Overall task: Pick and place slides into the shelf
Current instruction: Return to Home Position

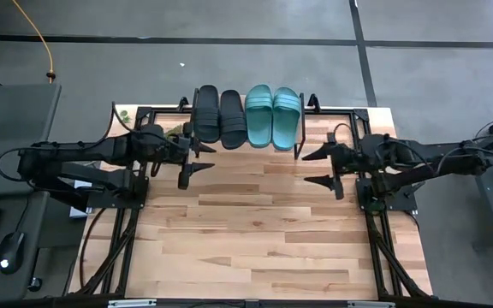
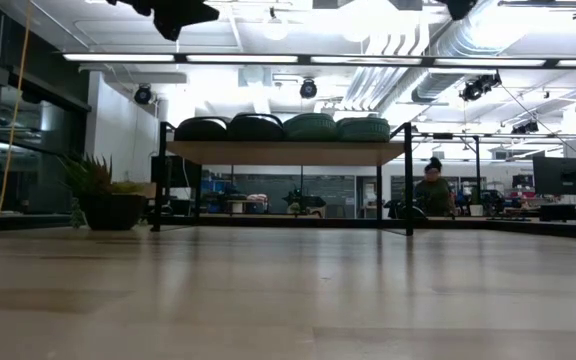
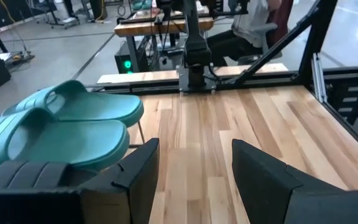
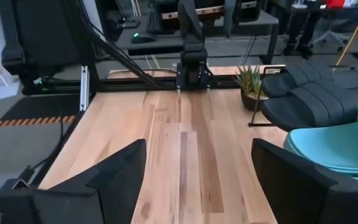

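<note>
Four slides fill shelf beside potted plant.

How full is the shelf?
Full: two black slides and two teal slides lie side by side across the shelf top, spanning its width.

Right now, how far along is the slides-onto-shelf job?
It looks essentially done. Both black slides and both teal slides sit side by side on the shelf. Nothing is in hand: the left gripper and right gripper hover over the table, one at each side, fingers open and empty. I see no slide off the shelf, so only parking the arms seems to remain.
</note>
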